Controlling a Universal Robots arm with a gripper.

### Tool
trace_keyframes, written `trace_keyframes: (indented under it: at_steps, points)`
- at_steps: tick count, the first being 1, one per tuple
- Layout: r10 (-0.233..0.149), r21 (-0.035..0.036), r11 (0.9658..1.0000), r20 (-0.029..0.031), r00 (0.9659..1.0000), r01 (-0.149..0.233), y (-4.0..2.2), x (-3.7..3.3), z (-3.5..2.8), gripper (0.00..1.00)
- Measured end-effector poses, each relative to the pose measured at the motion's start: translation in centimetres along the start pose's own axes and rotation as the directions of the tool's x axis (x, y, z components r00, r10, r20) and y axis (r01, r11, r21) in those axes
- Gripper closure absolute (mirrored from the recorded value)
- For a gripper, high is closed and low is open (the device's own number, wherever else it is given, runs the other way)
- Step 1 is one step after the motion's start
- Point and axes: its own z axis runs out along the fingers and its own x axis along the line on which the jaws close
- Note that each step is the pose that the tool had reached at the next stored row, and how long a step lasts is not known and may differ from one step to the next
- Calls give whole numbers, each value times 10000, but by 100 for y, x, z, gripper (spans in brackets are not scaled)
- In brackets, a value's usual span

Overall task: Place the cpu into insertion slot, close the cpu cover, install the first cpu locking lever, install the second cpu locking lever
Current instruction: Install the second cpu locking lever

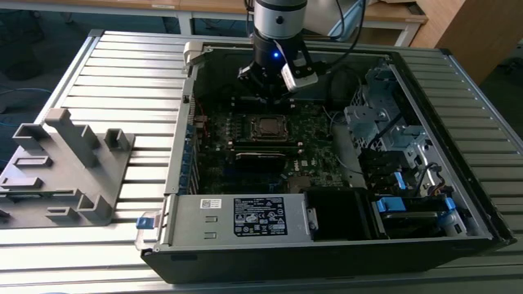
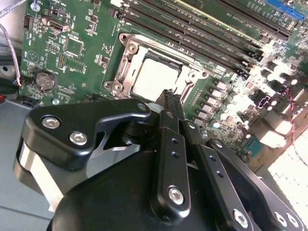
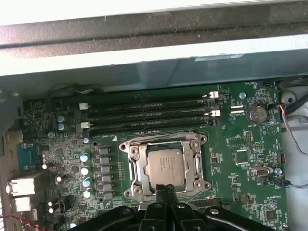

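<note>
Black tool (image 2: 171, 96) linkages sit closest in both wrist views, the fingers pressed together at a narrow tip with nothing between them. That tip hangs just over the near edge of the insertion slot (image 3: 166, 166). Inside the slot lies the cpu (image 3: 164, 166), flat and square, its dull metal top facing up. Around it, the cpu cover (image 3: 135, 166) frame is folded down against the socket. Long memory slots (image 3: 149, 113) run parallel just beyond, on the green motherboard (image 3: 240, 159). From the exterior view, the arm (image 1: 278, 24) reaches down into the open computer case (image 1: 466, 202), which rests on a ribbed metal table (image 1: 122, 67) beside a grey fixture (image 1: 65, 165).
</note>
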Motion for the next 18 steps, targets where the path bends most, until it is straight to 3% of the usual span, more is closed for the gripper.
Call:
trace_keyframes:
  at_steps: [8,18]
  points:
    - [-58,35,10000,4,10000,58,-34,-4,3,89]
    - [-313,275,9991,24,9995,312,-51,-5,11,89]
